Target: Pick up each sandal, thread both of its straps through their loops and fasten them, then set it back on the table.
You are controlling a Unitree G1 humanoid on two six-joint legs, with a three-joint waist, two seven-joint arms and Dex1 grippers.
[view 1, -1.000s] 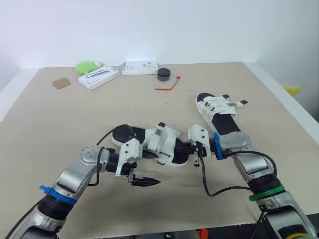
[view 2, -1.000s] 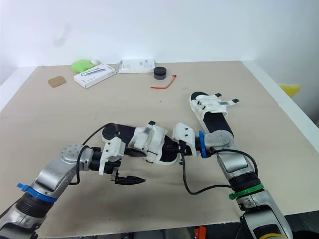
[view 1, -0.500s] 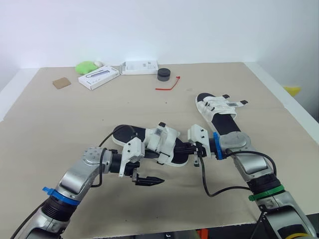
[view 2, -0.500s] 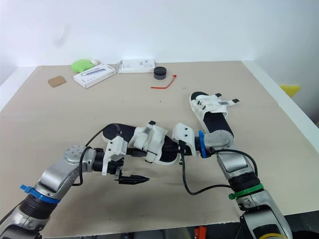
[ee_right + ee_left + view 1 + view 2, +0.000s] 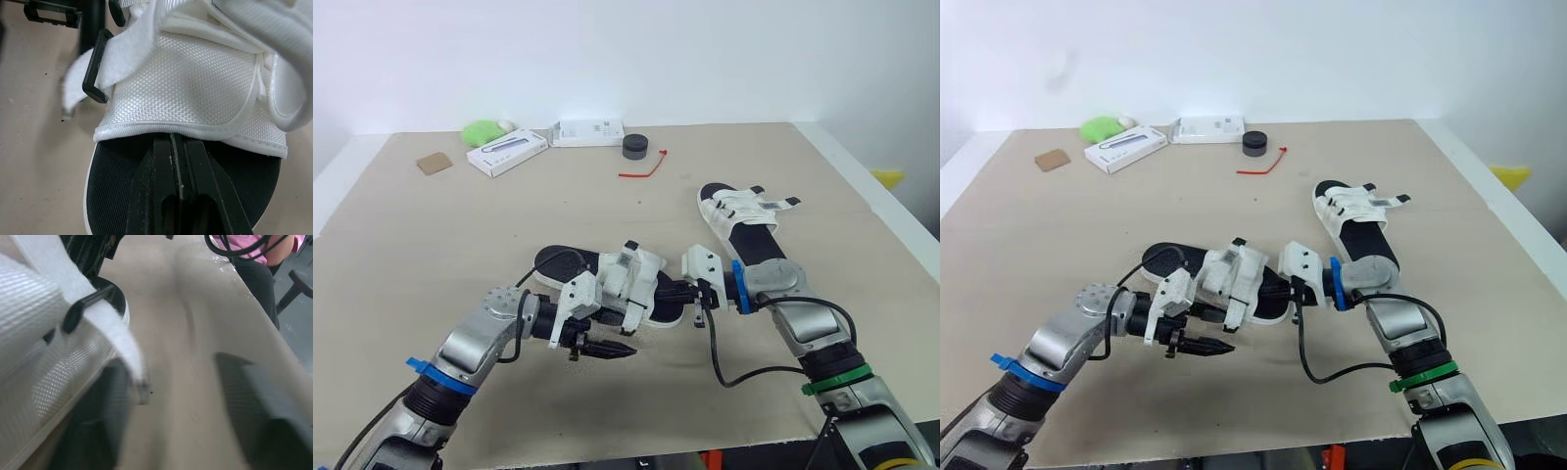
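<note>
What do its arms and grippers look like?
Silver-grey arms with looping black cables. The left arm wears a blue band; the right arm a blue ring and green band. The left gripper and right gripper have white housings, black fingers.

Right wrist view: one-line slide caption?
Right tool reaches into the sandal over its insole; white strap runs through the black loop.

The near sandal (image 5: 617, 279) is lying mid-table (image 5: 431, 245), with the left gripper (image 5: 603, 350) sitting just before it and the right gripper (image 5: 677, 292) touching its right end. The second sandal (image 5: 744, 220) is lying behind it, to the right. Toward the far edge, a card scrap (image 5: 434, 164), two boxes (image 5: 507, 153) and a puck (image 5: 635, 147) are sitting left to right.
</note>
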